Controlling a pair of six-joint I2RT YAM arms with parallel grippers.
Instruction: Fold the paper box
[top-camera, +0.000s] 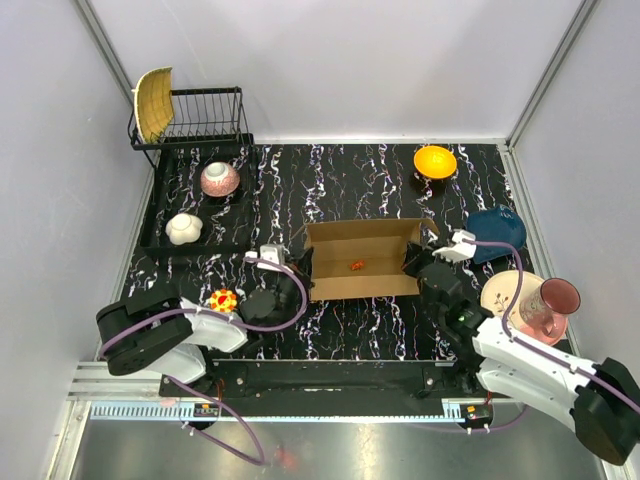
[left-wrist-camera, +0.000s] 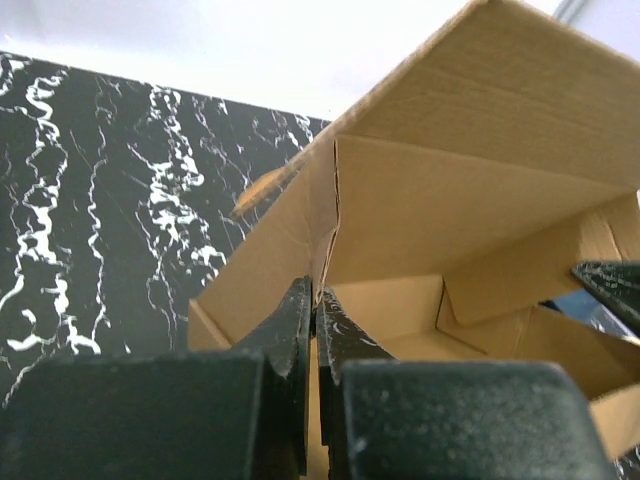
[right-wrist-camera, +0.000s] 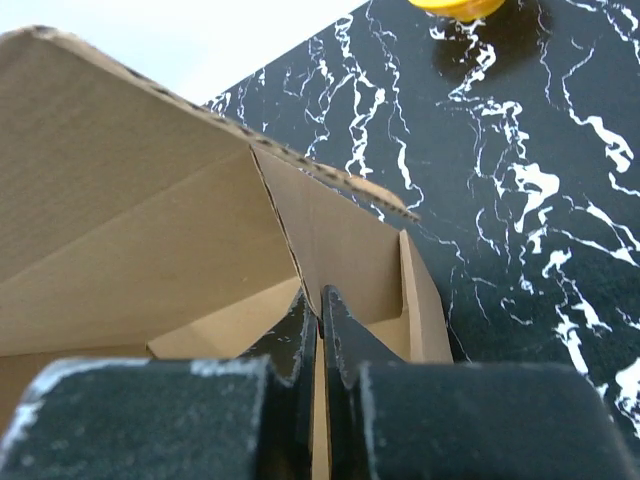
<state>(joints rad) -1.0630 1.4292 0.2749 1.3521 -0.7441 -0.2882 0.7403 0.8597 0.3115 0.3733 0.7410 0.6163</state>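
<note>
The paper box (top-camera: 362, 258), plain brown cardboard, sits open in the middle of the dark marbled table (top-camera: 370, 330) with a small orange thing (top-camera: 356, 265) inside. My left gripper (top-camera: 297, 270) is shut on the box's left side wall; in the left wrist view the fingers (left-wrist-camera: 316, 300) pinch the thin cardboard edge (left-wrist-camera: 335, 220). My right gripper (top-camera: 413, 262) is shut on the right side wall; in the right wrist view the fingers (right-wrist-camera: 320, 300) clamp the wall (right-wrist-camera: 330, 235). The lid panel slopes above in both wrist views.
A black dish rack (top-camera: 195, 125) with a yellow plate and a tray holding a pink bowl (top-camera: 220, 179) and white object (top-camera: 184, 228) stand at back left. An orange bowl (top-camera: 435, 161), blue plate (top-camera: 497, 233), and a plate with a cup (top-camera: 545, 300) lie right. A colourful ball (top-camera: 223, 300) lies by the left arm.
</note>
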